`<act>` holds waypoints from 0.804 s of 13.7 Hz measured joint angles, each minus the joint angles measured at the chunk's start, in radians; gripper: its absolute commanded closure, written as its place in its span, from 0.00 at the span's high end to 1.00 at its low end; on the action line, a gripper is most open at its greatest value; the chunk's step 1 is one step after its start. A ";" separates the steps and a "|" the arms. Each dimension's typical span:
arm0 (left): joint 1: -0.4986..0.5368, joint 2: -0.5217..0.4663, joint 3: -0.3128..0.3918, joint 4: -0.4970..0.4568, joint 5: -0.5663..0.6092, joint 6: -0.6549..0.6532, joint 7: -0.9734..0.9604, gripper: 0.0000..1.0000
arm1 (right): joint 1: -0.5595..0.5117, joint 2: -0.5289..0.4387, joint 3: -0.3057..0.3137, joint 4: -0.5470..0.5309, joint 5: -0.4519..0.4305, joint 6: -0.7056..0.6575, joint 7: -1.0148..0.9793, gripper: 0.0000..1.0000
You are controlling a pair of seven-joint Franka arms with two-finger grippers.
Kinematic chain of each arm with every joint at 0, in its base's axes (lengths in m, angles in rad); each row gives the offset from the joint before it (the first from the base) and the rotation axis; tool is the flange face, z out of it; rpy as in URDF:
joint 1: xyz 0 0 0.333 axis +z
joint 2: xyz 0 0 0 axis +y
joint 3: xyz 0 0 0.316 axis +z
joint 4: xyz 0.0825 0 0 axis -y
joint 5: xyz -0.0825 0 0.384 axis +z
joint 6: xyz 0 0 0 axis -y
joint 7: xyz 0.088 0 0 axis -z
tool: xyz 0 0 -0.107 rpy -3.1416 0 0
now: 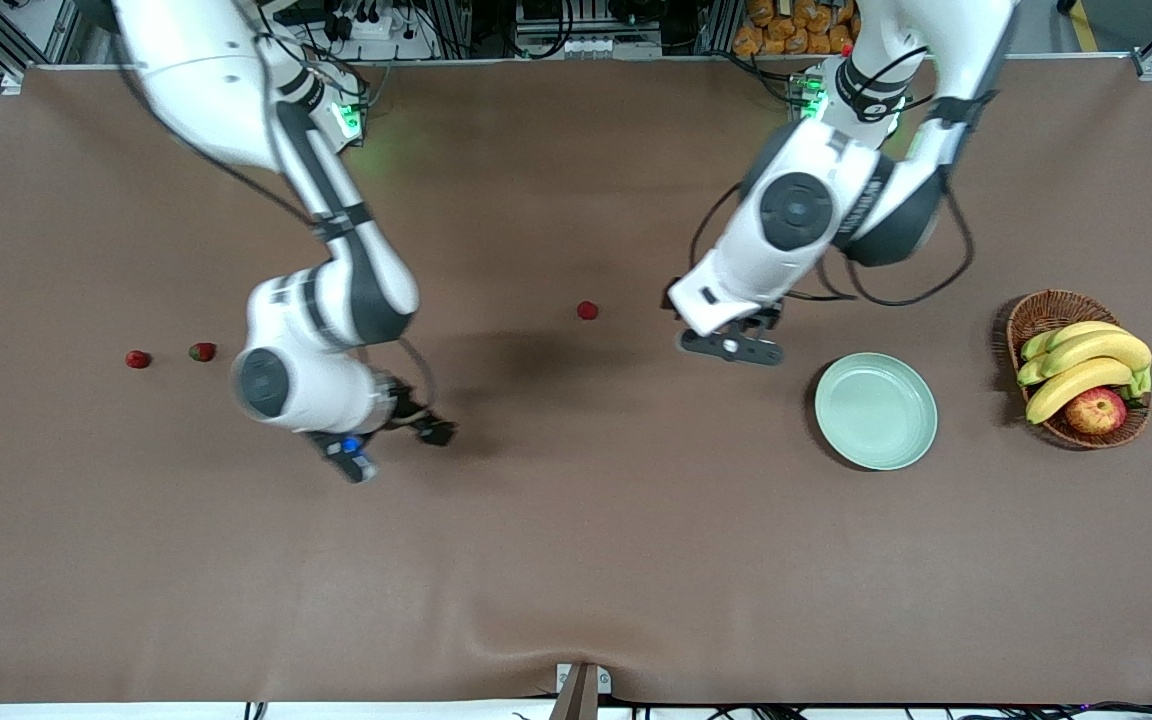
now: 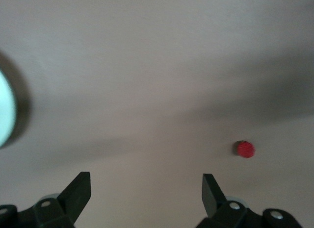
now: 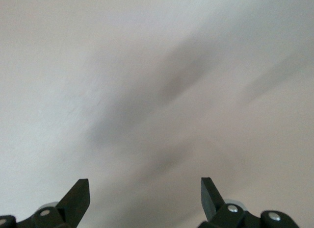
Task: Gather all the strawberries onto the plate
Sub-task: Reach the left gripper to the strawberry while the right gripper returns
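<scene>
Plate is bare, no berry in it; sits on the brown surface toward the left arm's end, just beside the wicker basket of bananas and an apple; so collection looks not yet begun, judging from how things lie.

Nearest in, right pincer hangs over bare cloth, fingers spread wide and holding nothing; its wrist view shows only the surface between the two fingertips; blur on that arm suggests it is mid-swing, direction unclear.

Farther up, left pincer hovers over the surface between the plate and the middle strawberry; released, nothing held; its wrist view has that berry off-centre, near one fingertip line, and the plate edge at the frame margin.

Two more strawberries lie close together toward the right arm's end, well apart from the plate.

Step in hand, my read: approach for the first pick. Next move calls for centring a pincer over a berry, descending, gentle close; berries are tiny, so alignment is the risk; long carry for the right arm's pair.
</scene>
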 measured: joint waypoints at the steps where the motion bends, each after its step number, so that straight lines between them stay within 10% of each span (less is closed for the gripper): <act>1: -0.040 0.023 0.000 -0.002 0.000 0.033 -0.047 1.00 | -0.031 -0.006 -0.006 0.022 -0.038 -0.059 -0.048 1.00; 11: -0.343 0.308 0.004 0.163 0.093 0.164 -0.359 1.00 | -0.281 -0.040 -0.023 0.049 -0.261 -0.256 -0.544 1.00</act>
